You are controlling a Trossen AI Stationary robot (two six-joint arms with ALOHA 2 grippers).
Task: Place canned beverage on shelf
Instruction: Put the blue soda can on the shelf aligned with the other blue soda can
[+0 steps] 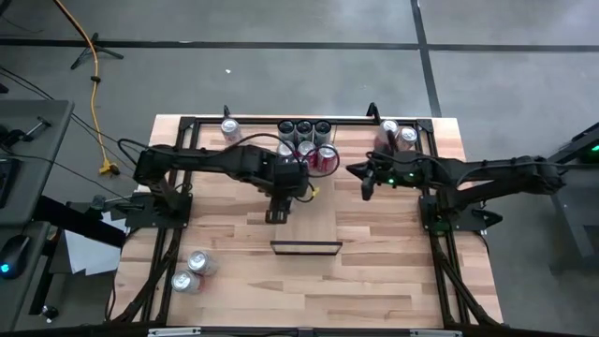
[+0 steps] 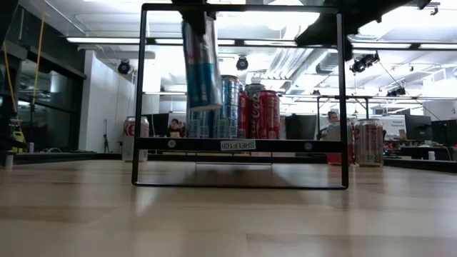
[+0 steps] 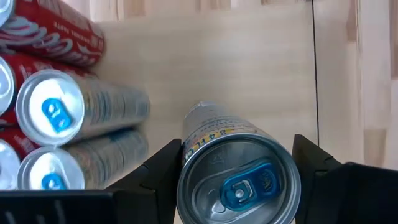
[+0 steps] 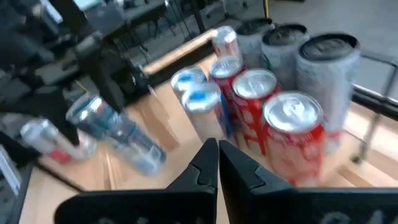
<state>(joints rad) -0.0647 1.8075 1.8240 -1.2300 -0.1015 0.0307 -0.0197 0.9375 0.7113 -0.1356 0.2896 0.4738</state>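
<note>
Bright overhead strip lights [image 2: 214, 39] glare (low view), while the right wrist view shows motion blur.

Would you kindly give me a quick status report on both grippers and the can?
Left gripper shut on slim silver-and-blue can, held above the tabletop. Right gripper shut, empty, beside the red cans. Black-framed shelf ahead, unobstructed.

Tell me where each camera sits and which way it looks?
High: above, facing down at the table; both arms show.
Low: at tabletop height, facing the shelf frame; the held can hangs there.
Left wrist: on the left arm, facing down past the left pincer, shut on that can.
Right wrist: behind the shut right pincer, facing the can cluster.
Shared: every view but the high one shows the held can.
</note>
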